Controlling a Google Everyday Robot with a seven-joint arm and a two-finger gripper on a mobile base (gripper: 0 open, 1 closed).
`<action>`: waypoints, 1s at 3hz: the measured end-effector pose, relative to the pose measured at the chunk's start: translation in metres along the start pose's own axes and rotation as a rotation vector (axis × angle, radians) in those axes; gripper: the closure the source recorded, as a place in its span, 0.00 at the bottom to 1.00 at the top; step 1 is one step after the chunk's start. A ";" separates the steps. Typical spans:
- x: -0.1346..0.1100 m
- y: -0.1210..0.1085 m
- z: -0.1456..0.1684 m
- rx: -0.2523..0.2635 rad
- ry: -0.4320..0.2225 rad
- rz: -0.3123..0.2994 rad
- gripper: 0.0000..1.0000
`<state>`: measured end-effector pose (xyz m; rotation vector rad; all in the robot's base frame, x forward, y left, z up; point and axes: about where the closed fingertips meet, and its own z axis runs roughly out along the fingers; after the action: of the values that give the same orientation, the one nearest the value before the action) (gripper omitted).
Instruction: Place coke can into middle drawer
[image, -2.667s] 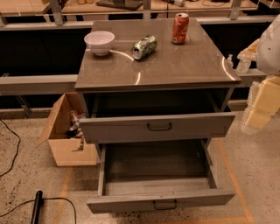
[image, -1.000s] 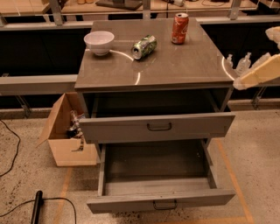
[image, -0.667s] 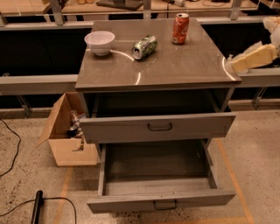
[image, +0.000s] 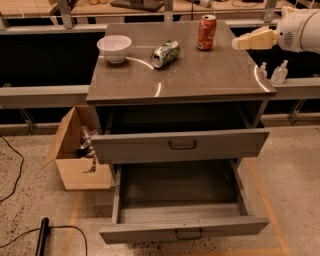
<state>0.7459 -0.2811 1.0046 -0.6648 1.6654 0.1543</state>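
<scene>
The coke can (image: 206, 32) stands upright at the back right of the cabinet top (image: 210, 80), red with a silver top. My gripper (image: 239, 43) hangs at the upper right, just right of the can and a short gap from it, pointing left at about the can's height. The middle drawer (image: 182, 231) is pulled far out and its inside is bare. The uppermost drawer (image: 180, 145) above it is pulled out partway and overhangs the back of the middle drawer.
A green and silver can (image: 165, 53) lies on its side mid-top. A white bowl (image: 114, 48) sits at the back left. An open cardboard box (image: 75, 155) stands on the floor left of the cabinet. Small clear bottles (image: 278, 73) stand on the ledge at right. A black cable (image: 30, 235) runs along the floor.
My arm has moved level from the cabinet's right side and swung left. The gripper now sits near the coke can. The can and drawers have not moved.
</scene>
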 end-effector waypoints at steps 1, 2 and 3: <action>0.001 0.001 -0.002 -0.003 0.003 -0.001 0.00; 0.020 -0.001 0.022 0.019 -0.015 0.023 0.00; 0.055 -0.017 0.080 0.094 -0.044 0.086 0.00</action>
<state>0.8198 -0.2772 0.9399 -0.5165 1.6494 0.1502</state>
